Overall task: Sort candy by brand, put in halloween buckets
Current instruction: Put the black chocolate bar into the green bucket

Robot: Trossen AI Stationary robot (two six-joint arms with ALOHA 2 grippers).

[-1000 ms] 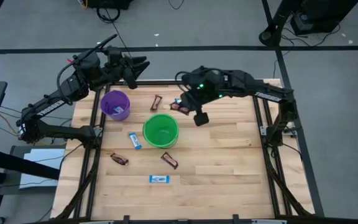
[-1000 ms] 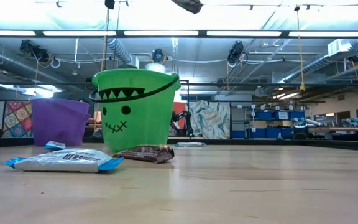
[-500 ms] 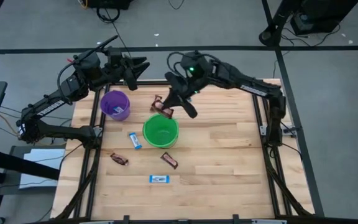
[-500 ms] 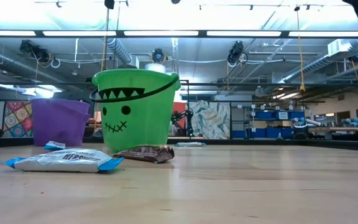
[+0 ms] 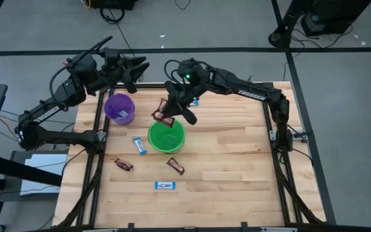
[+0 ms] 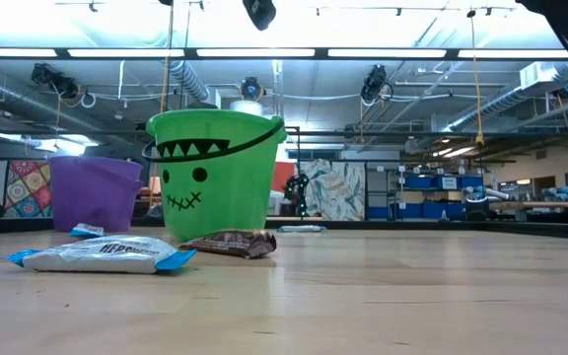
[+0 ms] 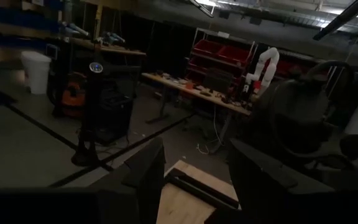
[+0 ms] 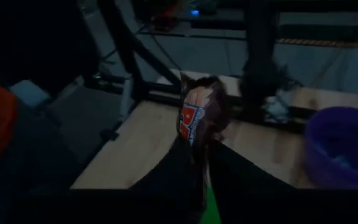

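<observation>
My right gripper (image 5: pixel 171 113) hangs over the far rim of the green bucket (image 5: pixel 167 136), starting to open around a brown candy bar (image 5: pixel 163 116). The purple bucket (image 5: pixel 119 108) stands left of the green one with a blue candy (image 5: pixel 123 115) inside. More candy lies flat on the table: brown bars (image 5: pixel 123 164) (image 5: pixel 175 165) (image 5: pixel 163 103) and blue bars (image 5: pixel 140 145) (image 5: pixel 165 185). My left gripper (image 5: pixel 142 66) waits open beyond the table's far left corner, holding nothing. My right gripper still has the brown candy bar by one end (image 8: pixel 199 138) between its two fingers. The fingers slant down from the table's far right. The bar sticks out past the fingertips, lifted clear above the green bucket.
Another blue candy (image 5: pixel 194 101) lies under the right arm near the far edge. In the low view the green bucket (image 6: pixel 215 173) and purple bucket (image 6: pixel 95 192) stand behind a blue bar (image 6: pixel 106 254) and a brown bar (image 6: pixel 230 244). Bare wood spreads over the table's right half (image 5: pixel 237 154).
My right gripper has carried the brown candy bar toward the table's left, from beyond the green bucket's far right side to above its far rim, rolling its wrist. The bar stays between its fingers.
</observation>
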